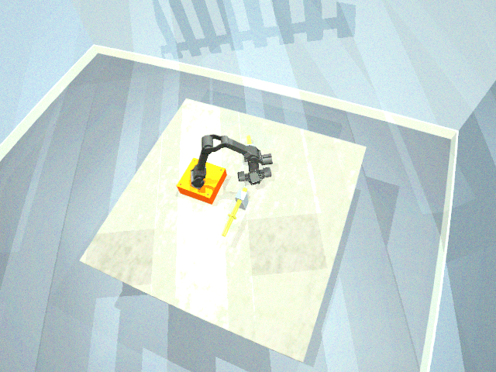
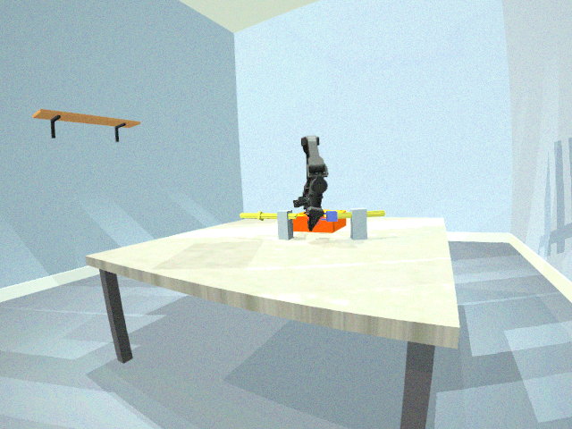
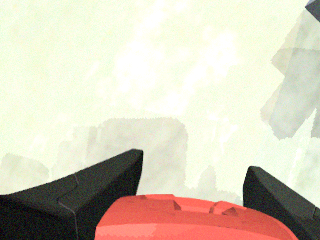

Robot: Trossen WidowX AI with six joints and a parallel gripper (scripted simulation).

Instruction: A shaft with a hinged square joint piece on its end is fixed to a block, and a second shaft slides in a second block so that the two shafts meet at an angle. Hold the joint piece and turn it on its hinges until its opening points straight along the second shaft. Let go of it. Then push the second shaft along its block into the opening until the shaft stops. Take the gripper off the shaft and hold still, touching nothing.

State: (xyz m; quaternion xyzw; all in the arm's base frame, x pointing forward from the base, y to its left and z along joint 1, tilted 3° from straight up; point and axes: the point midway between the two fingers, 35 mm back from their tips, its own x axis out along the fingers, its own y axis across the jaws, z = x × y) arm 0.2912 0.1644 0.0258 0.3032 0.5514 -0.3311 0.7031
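Observation:
The gripper [image 1: 255,177] [image 2: 313,225] [image 3: 196,162] is shut on the red joint piece [image 3: 195,220], which sits between the black fingers in the wrist view. In the top and exterior views the arm mostly hides it, and which way its opening points cannot be told. A blue part [image 2: 332,215] shows right of the fingers, on the end of the fixed yellow shaft [image 2: 376,214] [image 1: 249,139]. That shaft passes through a grey block [image 2: 358,224]. The second yellow shaft [image 1: 227,227] [image 2: 249,215], with a small collar, runs through the other grey block [image 1: 241,195] [image 2: 284,225]; its inner end lies left of the gripper in the exterior view.
The arm stands on an orange base box [image 1: 200,180] [image 2: 332,225] beside the shafts. Both blocks stand on the pale table [image 1: 280,296] [image 2: 323,277], one on each side of the gripper. A wooden shelf [image 2: 88,118] hangs on the left wall.

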